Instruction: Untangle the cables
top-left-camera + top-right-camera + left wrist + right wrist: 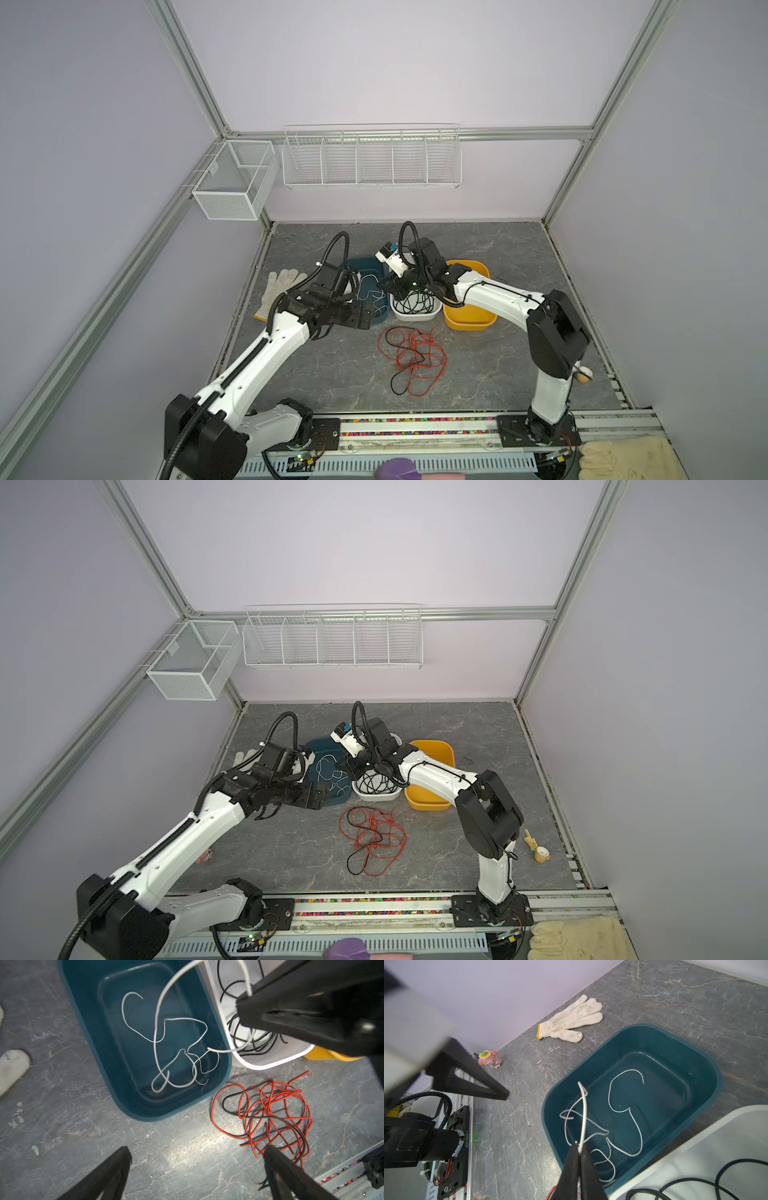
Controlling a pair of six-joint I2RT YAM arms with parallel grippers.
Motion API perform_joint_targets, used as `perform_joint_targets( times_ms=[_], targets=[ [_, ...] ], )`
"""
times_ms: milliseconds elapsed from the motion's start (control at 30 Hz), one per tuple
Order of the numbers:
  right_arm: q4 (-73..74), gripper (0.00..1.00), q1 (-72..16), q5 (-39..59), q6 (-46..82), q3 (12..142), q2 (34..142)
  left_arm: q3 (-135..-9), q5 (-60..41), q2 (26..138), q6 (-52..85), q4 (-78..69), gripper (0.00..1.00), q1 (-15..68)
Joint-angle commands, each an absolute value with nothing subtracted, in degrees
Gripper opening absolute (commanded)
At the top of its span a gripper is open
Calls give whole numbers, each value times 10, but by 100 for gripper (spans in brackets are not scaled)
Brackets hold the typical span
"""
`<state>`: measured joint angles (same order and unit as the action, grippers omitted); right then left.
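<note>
1. While the right hand (579, 1146) is pinching the thin white flexible wire (584, 1109) between its very tips, only a short bit sits in the grip. To my eye a sharp tug could let the springy wire slide out.
2. Most of that wire loops down below the hand into the deep teal plastic tub (704, 1076), crossing other white loops lying there. A quick lift could drag the whole white bundle up over the rim.
3. Just beside the hand, the white plastic tub (270, 1065) holds coiled black cables (259, 1043). The white wire's loose end curls under the hand across that tub's rim, so it may snag a black loop and mix the colours.
4. The left hand (197, 1150) hangs spread wide and empty above the grey marbled tabletop (83, 1136). Ahead of it, off to one side, lies the tangle of thin red wires (268, 1105) with a single black wire (228, 1097) threaded through. If the hand grabs blindly there, I reckon it takes several strands and tightens the knot.
5. Both arms crowd near the tubs, and a careless swing could knock them together.
</note>
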<state>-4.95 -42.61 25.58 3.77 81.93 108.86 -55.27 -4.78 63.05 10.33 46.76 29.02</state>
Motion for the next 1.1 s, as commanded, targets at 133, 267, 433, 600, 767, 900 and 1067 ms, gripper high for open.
perform_joint_targets(
  times_ms=[133, 267, 433, 600, 767, 900, 1067],
  targets=[
    [-19, 7, -423, 237, 73, 847, 1131, -456, 89, 457, 136, 384, 99, 292],
    [-55, 10, -424, 217, 91, 887, 1164, -424, 155, 406, 156, 362, 99, 292],
    [-73, 23, -433, 181, 89, 902, 1171, -424, 214, 426, 175, 364, 99, 292],
    [-124, 47, -453, 110, 73, 920, 1143, -439, 251, 467, 199, 379, 99, 293],
    [-142, 70, -482, -12, 77, 867, 1049, -425, 244, 449, 205, 362, 99, 293],
    [-191, 88, -490, -46, 132, 819, 980, -412, 247, 435, 201, 350, 99, 293],
    [-229, 88, -517, -103, 219, 728, 886, -412, 231, 435, 185, 351, 99, 293]
  ],
)
